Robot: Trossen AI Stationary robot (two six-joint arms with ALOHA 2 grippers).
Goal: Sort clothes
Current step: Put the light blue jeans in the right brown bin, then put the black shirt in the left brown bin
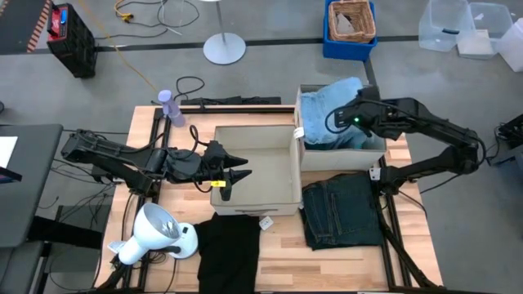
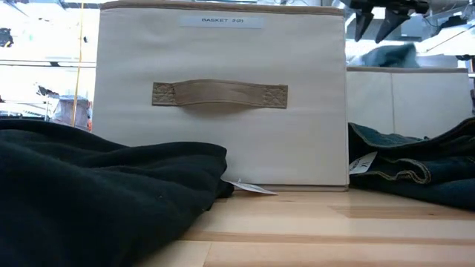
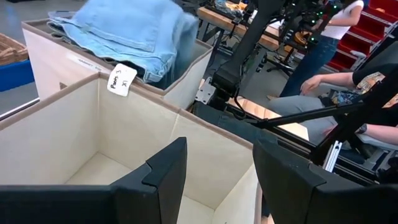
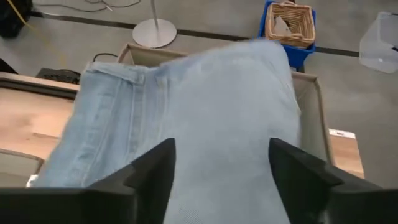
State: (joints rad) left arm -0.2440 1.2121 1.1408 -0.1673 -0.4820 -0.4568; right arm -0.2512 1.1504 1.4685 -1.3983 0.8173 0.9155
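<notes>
The light blue jeans [image 1: 331, 110] lie heaped in the far right beige box [image 1: 359, 155], also seen in the right wrist view [image 4: 205, 106]. My right gripper [image 1: 335, 122] hovers open just above them [image 4: 221, 162]. The dark charcoal jeans [image 1: 343, 211] lie flat on the table near the right box. The black garment [image 1: 229, 249] lies on the table in front of the middle beige box [image 1: 270, 200]. My left gripper [image 1: 233, 175] is open and empty above that box's left side [image 3: 217, 165]. The teal top does not show plainly.
A white lamp-like object [image 1: 155, 233] lies at the table's near left corner and a purple bottle [image 1: 172, 106] stands at the far left. The middle box's inside [image 3: 93, 137] is bare. People sit beyond the table [image 3: 336, 81]. A blue crate [image 1: 350, 28] stands on the floor.
</notes>
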